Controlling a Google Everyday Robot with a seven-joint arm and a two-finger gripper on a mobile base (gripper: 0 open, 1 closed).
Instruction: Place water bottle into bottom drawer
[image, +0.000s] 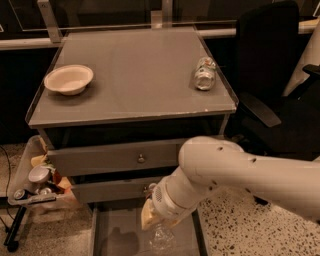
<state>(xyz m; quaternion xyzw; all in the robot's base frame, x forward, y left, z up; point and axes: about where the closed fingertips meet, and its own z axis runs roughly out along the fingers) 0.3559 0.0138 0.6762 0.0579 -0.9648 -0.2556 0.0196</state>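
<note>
water bottle (162, 240): hangs low over the bottom drawer (117, 232), right of its middle, base cut off by the near frame edge.
gripper (154, 221): just above the drawer, apparently clamped on the bottle's top, though it's murky there.
risk: if let go tilted, the bottle may roll or bounce into the right wall; ribbed plastic may slip.
room: bare floor to the left, thin wall close on the right.
drawer front (110, 192): just beyond the wrist; a careless lift could clip it.
far: bowl (68, 78) and stubby container (204, 74) on the tabletop, well apart, no hazard.
</note>
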